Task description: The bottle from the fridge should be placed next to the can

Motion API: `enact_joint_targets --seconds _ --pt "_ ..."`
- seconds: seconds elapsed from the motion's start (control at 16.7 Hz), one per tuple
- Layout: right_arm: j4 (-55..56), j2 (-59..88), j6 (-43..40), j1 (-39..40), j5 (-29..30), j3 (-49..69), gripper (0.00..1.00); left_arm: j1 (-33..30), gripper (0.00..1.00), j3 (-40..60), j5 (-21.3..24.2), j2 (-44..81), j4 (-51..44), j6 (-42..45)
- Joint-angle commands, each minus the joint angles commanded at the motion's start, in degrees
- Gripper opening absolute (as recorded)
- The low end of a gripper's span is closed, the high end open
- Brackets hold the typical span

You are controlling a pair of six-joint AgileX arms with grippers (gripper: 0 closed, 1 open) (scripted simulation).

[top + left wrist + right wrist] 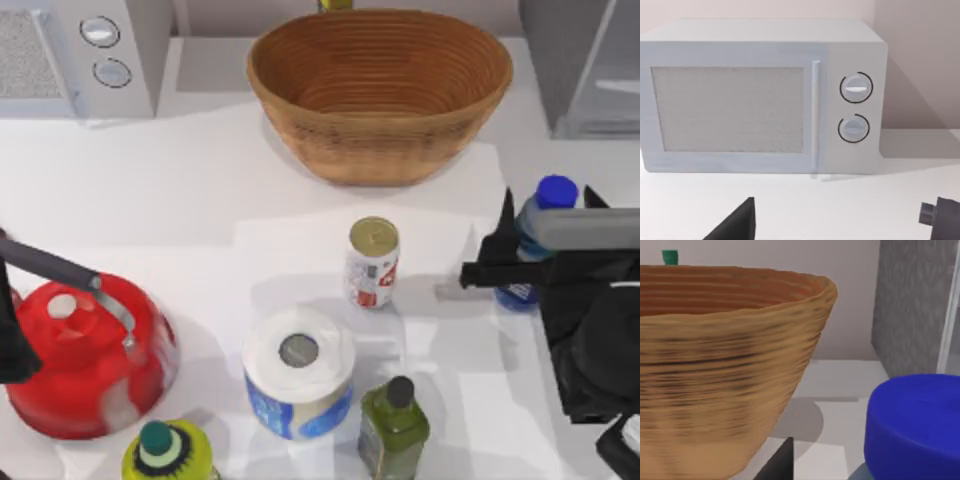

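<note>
Top view: bottle (545,215) upright, cap up

The bottle (545,215) (clear bluish plastic, round blue cap, blue-green label low on its body) stands upright on the worktop's right side, between the right claw's open fingers. The can (372,262), small and white with red markings and a dull gold top, stands upright mid-worktop, well left of the bottle. The fridge (580,65), grey and boxy, sits at the far right corner.

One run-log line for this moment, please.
right pincer: open around bottle, right of can | fridge: open | left pincer: parked, facing microwave
</note>
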Motion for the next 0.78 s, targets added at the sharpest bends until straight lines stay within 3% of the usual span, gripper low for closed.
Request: enact_joint_targets --seconds 0.78 --pt "2.43 -0.51 0.05 2.3 2.38 -2.75 1.0 0.0 1.0 0.0 0.0 0.0 0.0 0.0"
